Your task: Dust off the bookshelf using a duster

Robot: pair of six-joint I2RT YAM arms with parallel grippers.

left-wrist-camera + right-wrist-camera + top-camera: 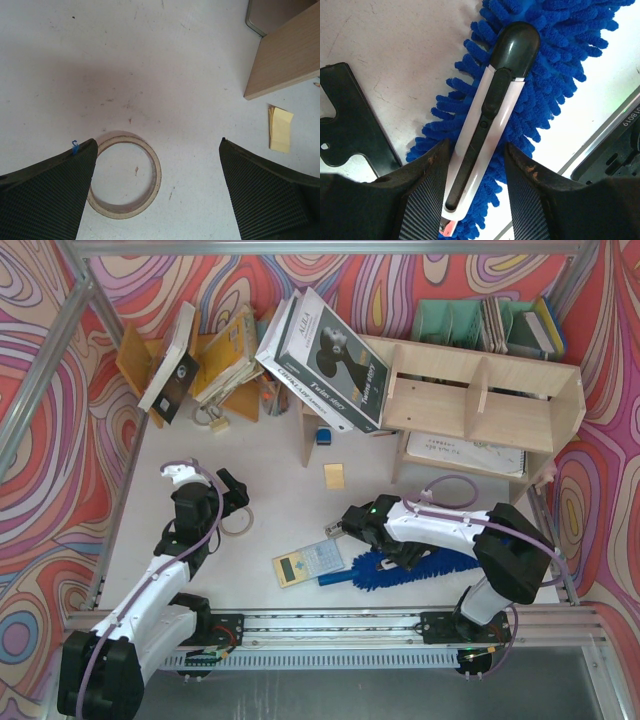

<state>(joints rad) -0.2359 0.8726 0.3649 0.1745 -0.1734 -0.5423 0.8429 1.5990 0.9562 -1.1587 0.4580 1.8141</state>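
Straddling a black-and-white pen-like stick [487, 115], the right gripper [476, 146] has its jaws partway closed, one finger on each side. A sliver of blue shows between the stick and one finger, so whether the stick is pinched or only bracketed cannot be told.

- Stick: rests lengthwise on top of the duster [560, 65], rounded dark cap pointing away from the wrist.
- Duster: lies flat on the table [270, 470] near its front edge, just in front of the right arm's base. The bright-blue fluffy head is under the stick, and the slim handle [335, 580] points toward a calculator [310, 562].
- Bookshelf [470, 390]: stands at the far right of the table, well apart from the duster, with books leaning against its left end.
- Left gripper [159, 141]: jaws spread wide, holding nothing, hovering over a tape ring [125, 136].

Step in hand, as judged: getting the duster into a usable grip, with the stick in the way.

- The stick is best carried clear and set on bare table, not dragged through the fluff.
- The grip then belongs on the handle — the chenille would likely squash and slip between the fingers.
- Jaws should close squarely across the handle, leaving the whole head free to sweep the long top board.
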